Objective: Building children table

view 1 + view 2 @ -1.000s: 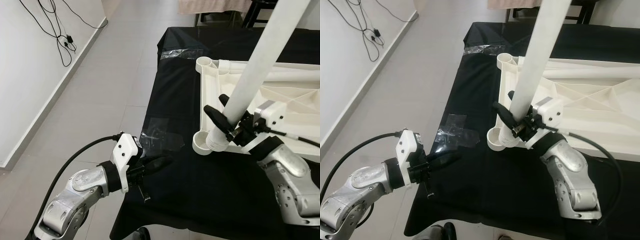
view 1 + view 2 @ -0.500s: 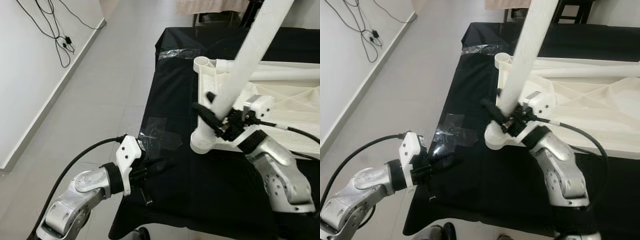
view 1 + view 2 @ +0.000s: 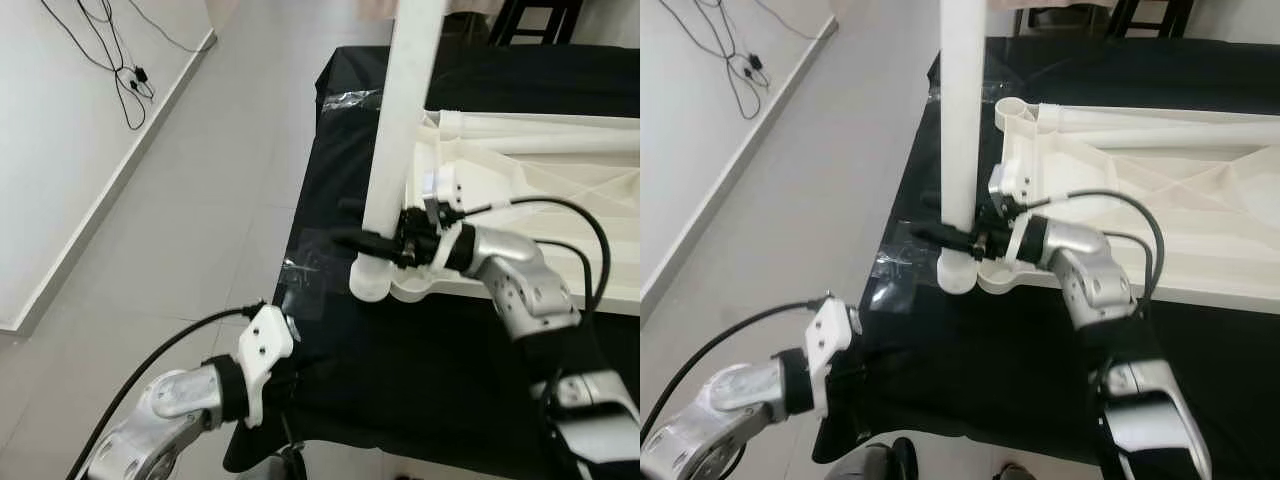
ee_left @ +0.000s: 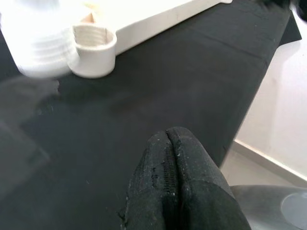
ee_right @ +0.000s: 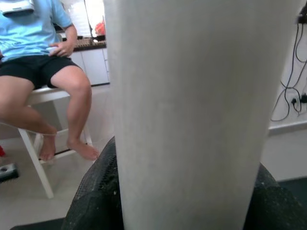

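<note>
One leg in hand: right gripper (image 3: pixel 372 240), at frame centre, is clamped round the lower end of the white table leg (image 3: pixel 400 130), one black finger on each side of the tube.
Change: a second ago the leg leaned toward the upper right with its foot at the corner socket (image 3: pixel 415 285); now it stands nearly vertical and its threaded base sits just left of that socket, beside it, not in it.
Meaning: judged as a re-alignment step; the leg is upright but has yet to be seated and turned into the socket.
Leg axis: long axis runs from frame centre to the top edge, threaded end down just above the black tablecloth (image 3: pixel 400 380).
Tabletop (image 3: pixel 540 190): white, ribbed underside up, lying flat at right of frame.
Left gripper (image 4: pixel 177 191): fingers pressed together, empty, low at the cloth's near edge, lower left of frame.
Person (image 5: pixel 43 57): seated on a stool, seen past the leg in the right wrist view.
</note>
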Robot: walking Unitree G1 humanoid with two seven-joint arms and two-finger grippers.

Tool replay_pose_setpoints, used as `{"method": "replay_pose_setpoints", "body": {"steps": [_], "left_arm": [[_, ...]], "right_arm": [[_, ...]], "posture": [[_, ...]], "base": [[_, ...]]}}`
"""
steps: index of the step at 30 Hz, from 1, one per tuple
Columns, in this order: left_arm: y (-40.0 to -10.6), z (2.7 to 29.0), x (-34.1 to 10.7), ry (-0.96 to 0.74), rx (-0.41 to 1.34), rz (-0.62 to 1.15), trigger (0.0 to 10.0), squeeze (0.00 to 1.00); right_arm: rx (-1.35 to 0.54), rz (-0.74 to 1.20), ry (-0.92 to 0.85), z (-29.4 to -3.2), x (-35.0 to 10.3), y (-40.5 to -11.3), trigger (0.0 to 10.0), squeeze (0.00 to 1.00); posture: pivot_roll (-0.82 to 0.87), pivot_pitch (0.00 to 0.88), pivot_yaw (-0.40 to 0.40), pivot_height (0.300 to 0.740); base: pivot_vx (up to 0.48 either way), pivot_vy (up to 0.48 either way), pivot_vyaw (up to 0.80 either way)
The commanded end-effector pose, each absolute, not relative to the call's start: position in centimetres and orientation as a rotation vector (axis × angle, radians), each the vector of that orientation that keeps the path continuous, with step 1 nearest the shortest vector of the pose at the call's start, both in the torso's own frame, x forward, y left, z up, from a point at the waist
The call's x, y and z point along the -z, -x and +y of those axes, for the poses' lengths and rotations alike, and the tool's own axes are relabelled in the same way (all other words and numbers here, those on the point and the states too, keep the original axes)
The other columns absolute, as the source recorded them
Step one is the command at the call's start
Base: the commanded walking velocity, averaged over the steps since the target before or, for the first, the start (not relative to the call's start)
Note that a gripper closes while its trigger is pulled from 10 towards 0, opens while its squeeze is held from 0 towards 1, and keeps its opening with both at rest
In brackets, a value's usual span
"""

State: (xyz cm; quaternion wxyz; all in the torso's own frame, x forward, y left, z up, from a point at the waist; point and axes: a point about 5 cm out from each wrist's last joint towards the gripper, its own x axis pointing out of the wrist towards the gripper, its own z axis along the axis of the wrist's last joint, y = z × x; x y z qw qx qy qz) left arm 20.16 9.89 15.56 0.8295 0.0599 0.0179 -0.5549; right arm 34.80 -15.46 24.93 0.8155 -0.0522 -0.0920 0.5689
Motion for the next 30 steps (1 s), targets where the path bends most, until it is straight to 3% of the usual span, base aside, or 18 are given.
{"method": "replay_pose_setpoints", "body": {"steps": [1,8,20,30], "left_arm": [[-19.6,10.3,-15.4,-0.145,1.167,0.054,10.0,0.0],[-18.2,10.0,-15.4,-0.114,1.185,0.072,10.0,0.0],[-17.8,10.3,-15.7,-0.159,1.213,0.069,10.0,0.0],[-17.8,10.5,-16.1,-0.187,1.204,0.052,10.0,0.0]], "right_arm": [[-1.217,-0.267,0.086,-17.2,-27.0,-34.7,10.0,0.0],[-1.415,-0.388,0.006,-19.9,-31.3,-33.3,10.0,0.0],[-1.526,-0.257,0.074,-18.2,-28.5,-33.3,10.0,0.0],[-1.543,-0.231,0.047,-18.8,-27.9,-33.3,10.0,0.0]], "posture": [[0.15,0.299,0.048,0.74],[0.16,0.344,0.053,0.74],[0.17,0.361,0.071,0.74],[0.18,0.367,0.069,0.74]], "base": [[0.0,0.0,0.0],[0.0,0.0,0.0],[0.0,0.0,0.0],[0.0,0.0,0.0]]}}
